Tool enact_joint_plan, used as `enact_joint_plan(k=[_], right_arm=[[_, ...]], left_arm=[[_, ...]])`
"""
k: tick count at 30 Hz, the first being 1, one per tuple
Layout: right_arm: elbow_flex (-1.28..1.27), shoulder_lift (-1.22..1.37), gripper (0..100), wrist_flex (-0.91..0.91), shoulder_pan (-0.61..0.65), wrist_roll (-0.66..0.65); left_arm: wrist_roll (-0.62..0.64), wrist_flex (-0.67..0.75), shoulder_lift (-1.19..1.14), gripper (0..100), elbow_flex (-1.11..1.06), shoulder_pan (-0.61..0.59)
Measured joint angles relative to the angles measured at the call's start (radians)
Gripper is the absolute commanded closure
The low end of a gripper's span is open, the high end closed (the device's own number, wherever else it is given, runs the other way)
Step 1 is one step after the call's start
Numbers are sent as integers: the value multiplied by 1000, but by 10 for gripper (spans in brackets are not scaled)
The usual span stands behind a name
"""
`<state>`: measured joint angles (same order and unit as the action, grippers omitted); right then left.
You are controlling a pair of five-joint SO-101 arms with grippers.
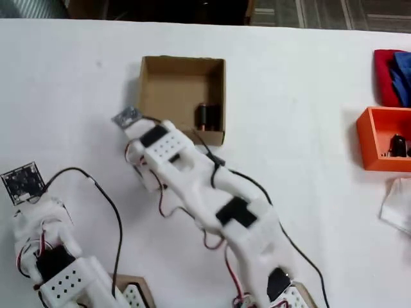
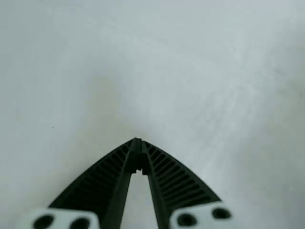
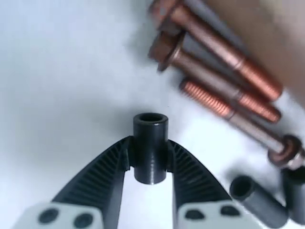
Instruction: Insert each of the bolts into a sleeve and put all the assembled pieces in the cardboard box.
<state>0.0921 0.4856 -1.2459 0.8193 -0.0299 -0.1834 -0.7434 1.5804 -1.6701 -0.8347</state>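
Sleeve (image 3: 150, 129), black, upright: I have it pinched between the right gripper's (image 3: 149, 144) fingers. Copper bolts (image 3: 205, 72) lie near, loose sleeves (image 3: 257, 200) beside them. Left gripper (image 2: 137, 143) closed, empty.

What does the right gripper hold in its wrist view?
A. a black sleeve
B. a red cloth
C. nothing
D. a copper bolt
A: the right gripper is shut on a black sleeve, its open end showing past the fingertips, while the copper bolts lie loose beyond it.
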Motion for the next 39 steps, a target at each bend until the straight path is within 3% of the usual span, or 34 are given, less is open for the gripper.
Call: enact_joint_plan(k=[6, 9, 13, 20, 22, 24, 33, 39], right_arm=[[-535, -347, 971, 267, 49, -60], [-661, -420, 955, 298, 40, -84], [-677, -425, 877, 293, 32, -106], [-658, -387, 872, 284, 32, -106], [-655, -384, 893, 279, 32, -106], [-655, -384, 978, 279, 32, -109], [-658, -420, 975, 241, 11, -169], [-661, -755, 975, 199, -173, -178]], left_arm=[[0, 0, 0, 973, -2, 2], [0, 0, 0, 973, -2, 2], [0, 0, 0, 973, -2, 2], [0, 0, 0, 973, -2, 2], [0, 0, 0, 973, -2, 2], [0, 0, 0, 973, -2, 2], [0, 0, 0, 959, -2, 3], [-106, -17, 0, 947, -2, 97]])
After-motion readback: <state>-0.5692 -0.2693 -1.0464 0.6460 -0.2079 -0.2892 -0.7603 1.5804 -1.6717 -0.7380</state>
